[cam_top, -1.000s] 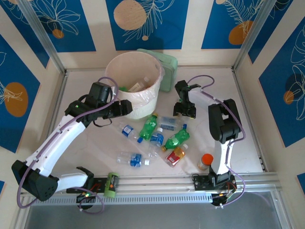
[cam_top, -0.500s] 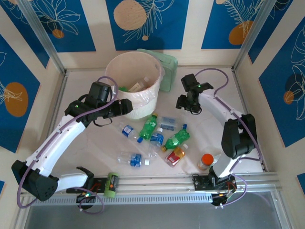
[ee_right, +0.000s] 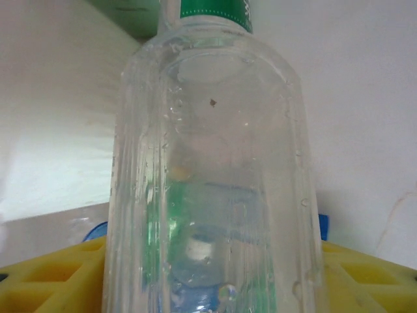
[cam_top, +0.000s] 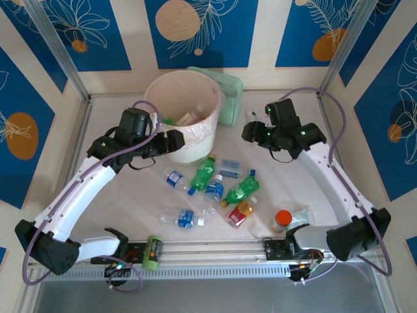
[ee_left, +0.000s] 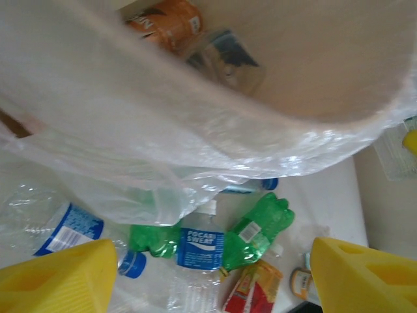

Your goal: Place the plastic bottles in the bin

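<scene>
Showing the right end effector (cam_top: pixel 254 132) clamped on a clear bottle (ee_right: pixel 208 195), whose long axis lies crosswise to the way the wrist points. The bin (cam_top: pixel 158 88), by the table's far edge, lies just to its left. The left end effector (cam_top: pixel 174 141), jaws apart and empty, sits at the bin's near wall. The held bottle's cap is cut off; other bottles (cam_top: pixel 205 173) lie mid-table.

We note the clear bottle (ee_right: pixel 208 182) as glossy transparent plastic, ribbed, beaded with droplets, its label (ee_right: pixel 215 13) shiny green film; green bottles (cam_top: pixel 203 173) glossy plastic too; the liner (ee_left: pixel 195 150) is thin translucent film, crinkled and sheeny; left fingers (ee_left: pixel 365 274) matt yellow plastic; table (cam_top: pixel 293 176) smooth, matt white; front rail (cam_top: pixel 215 248) brushed metal.
</scene>
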Tool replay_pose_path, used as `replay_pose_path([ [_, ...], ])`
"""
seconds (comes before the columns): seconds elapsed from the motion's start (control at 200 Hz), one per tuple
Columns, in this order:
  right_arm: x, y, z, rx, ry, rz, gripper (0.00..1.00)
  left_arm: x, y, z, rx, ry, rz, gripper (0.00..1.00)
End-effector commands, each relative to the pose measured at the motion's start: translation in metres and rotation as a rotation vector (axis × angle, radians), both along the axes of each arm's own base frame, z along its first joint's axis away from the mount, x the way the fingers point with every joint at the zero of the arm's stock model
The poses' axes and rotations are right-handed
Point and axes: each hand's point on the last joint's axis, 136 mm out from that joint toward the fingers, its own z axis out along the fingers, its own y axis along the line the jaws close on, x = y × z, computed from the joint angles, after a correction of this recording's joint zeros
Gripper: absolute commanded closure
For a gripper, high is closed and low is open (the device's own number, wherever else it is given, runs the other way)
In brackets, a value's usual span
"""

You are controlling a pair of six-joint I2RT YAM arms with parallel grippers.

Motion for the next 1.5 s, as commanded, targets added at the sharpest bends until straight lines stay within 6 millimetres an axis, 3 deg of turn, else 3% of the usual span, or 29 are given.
replay_pose_path([
  [0.0,-0.01,0.02,0.035,0.086,-0.064,0.065,0.35,0.003,-0.011,0.04,-0.112,-0.082,-0.031,0.23],
  [0.31,-0.017,0.064,0.11,0.164,-0.236,0.194,0.36,-0.001,0.004,0.04,-0.072,-0.101,0.02,0.22],
  [0.545,0.006,0.104,0.137,0.171,-0.289,0.266,0.36,-0.002,0.026,0.034,-0.023,-0.109,0.107,0.22],
  [0.745,0.032,0.129,0.141,0.169,-0.296,0.291,0.36,-0.005,0.041,0.019,-0.004,-0.076,0.167,0.21],
  [1.045,0.06,0.151,0.126,0.159,-0.253,0.304,0.33,-0.007,0.055,0.007,0.005,-0.054,0.209,0.21],
  [1.226,0.069,0.151,0.127,0.155,-0.255,0.292,0.26,-0.008,0.06,0.0,0.005,-0.036,0.232,0.21],
  [1.336,0.071,0.15,0.129,0.157,-0.253,0.285,0.17,-0.009,0.064,-0.004,0.007,-0.026,0.245,0.21],
  [1.496,0.064,0.147,0.138,0.151,-0.27,0.289,0.16,-0.013,0.071,-0.013,0.003,-0.001,0.277,0.21],
])
